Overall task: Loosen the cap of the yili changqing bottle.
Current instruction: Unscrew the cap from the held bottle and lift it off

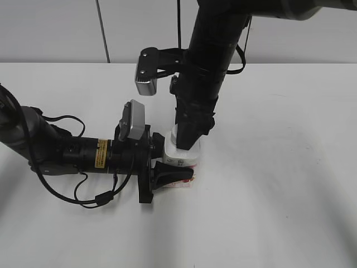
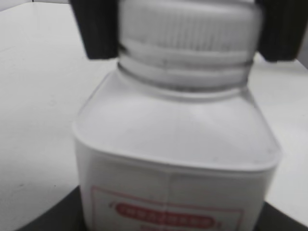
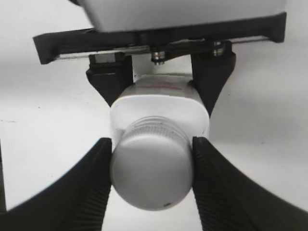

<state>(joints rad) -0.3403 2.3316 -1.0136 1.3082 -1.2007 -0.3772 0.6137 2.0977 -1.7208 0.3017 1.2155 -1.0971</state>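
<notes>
The yili changqing bottle [image 1: 183, 158] stands upright on the white table, white with a pink-red label. It fills the left wrist view [image 2: 173, 159] and shows from above in the right wrist view [image 3: 159, 108]. My left gripper [image 1: 170, 173] is shut on the bottle's body from the left side; its jaws show at the bottom corners of the left wrist view [image 2: 168, 226]. The white ribbed cap [image 3: 151, 171] sits on the neck and shows in the left wrist view [image 2: 187, 29]. My right gripper [image 3: 151, 166] comes down from above and is shut on the cap, one finger on each side; it hides the cap in the exterior view [image 1: 187, 139].
The white table [image 1: 279, 184] runs out on all sides of the bottle. A pale wall [image 1: 56, 28] stands behind its far edge. Black cables [image 1: 72, 192] loop beside the left arm on the table.
</notes>
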